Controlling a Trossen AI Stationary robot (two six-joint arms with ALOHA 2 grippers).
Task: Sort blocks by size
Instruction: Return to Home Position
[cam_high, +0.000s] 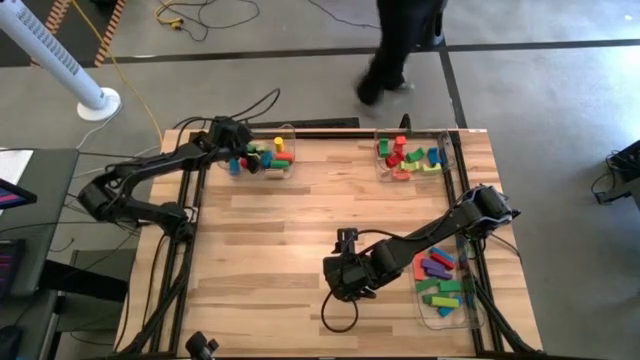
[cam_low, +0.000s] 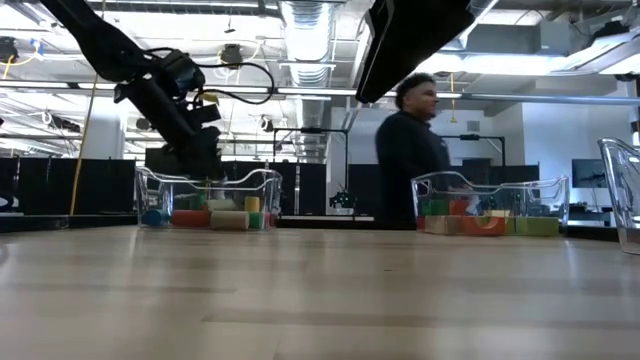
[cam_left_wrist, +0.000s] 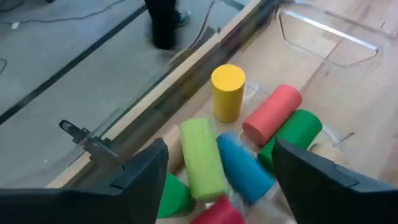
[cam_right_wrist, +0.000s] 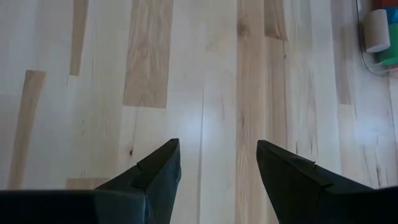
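The left gripper hangs over the top-left tray, right above its blocks. The right gripper sits over bare table, centre-front. More blocks fill the top-right tray and the right-edge tray. A person crosses beyond the table.

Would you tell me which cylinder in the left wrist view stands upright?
The yellow cylinder; the other blocks around it lie on their sides.
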